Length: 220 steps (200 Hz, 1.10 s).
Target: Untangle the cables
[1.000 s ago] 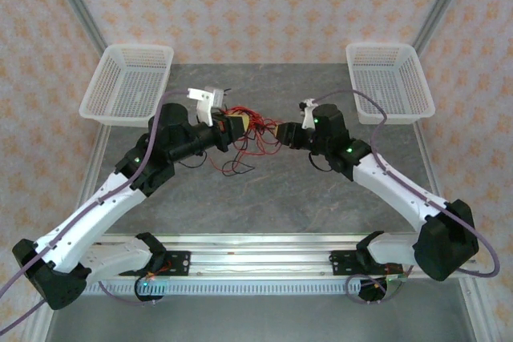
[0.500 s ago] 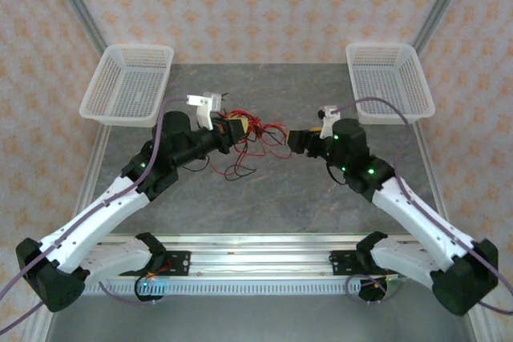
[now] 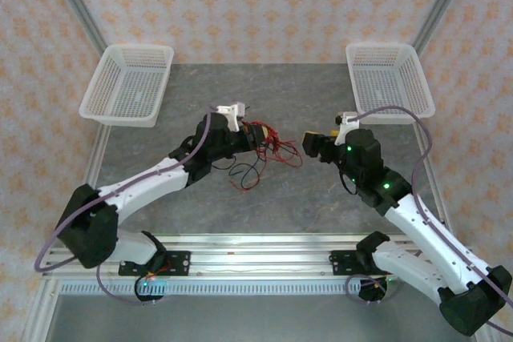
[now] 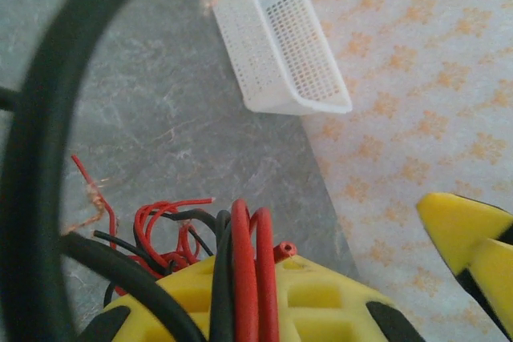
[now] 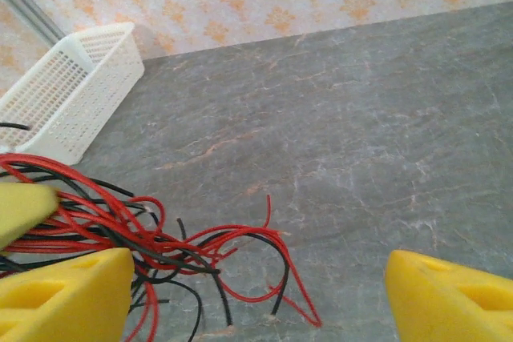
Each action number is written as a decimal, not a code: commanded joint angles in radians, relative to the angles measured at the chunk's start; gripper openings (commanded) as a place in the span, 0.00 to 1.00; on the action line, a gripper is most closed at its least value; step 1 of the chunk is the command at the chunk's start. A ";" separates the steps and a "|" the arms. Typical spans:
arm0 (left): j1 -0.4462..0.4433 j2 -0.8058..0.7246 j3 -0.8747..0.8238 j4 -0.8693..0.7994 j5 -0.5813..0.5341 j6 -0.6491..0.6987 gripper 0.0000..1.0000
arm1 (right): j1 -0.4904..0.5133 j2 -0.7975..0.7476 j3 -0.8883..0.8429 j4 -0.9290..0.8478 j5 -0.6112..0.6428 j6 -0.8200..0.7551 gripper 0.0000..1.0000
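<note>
On the grey marbled table (image 3: pixel 321 198), the tangle of red and black cables (image 3: pixel 272 148) lies mid-table and hangs from the left gripper (image 3: pixel 256 129). Several strands run over one of that gripper's yellow fingers (image 4: pixel 321 302), which stands a narrow gap from the other; I cannot tell whether any strand is pinched. The right gripper (image 3: pixel 309 142) has its fingers spread wide, with the cables just ahead of them, close by the finger (image 5: pixel 64 286) at the left of its wrist view.
</note>
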 commanded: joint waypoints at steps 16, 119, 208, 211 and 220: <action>0.002 0.104 0.001 0.002 -0.040 0.020 0.00 | -0.005 -0.017 -0.034 -0.028 0.050 0.023 0.81; 0.017 0.205 0.103 -0.436 -0.674 0.300 0.60 | -0.005 0.030 -0.094 0.039 -0.007 0.069 0.81; 0.024 -0.038 0.136 -0.588 -0.712 0.298 0.99 | 0.103 0.215 -0.008 0.049 -0.039 0.013 0.74; 0.026 -0.045 0.136 -0.595 -0.702 0.295 0.99 | 0.113 0.231 0.006 0.044 -0.038 -0.002 0.73; 0.029 -0.067 0.127 -0.612 -0.673 0.282 0.98 | 0.135 0.286 0.047 0.028 -0.041 -0.054 0.72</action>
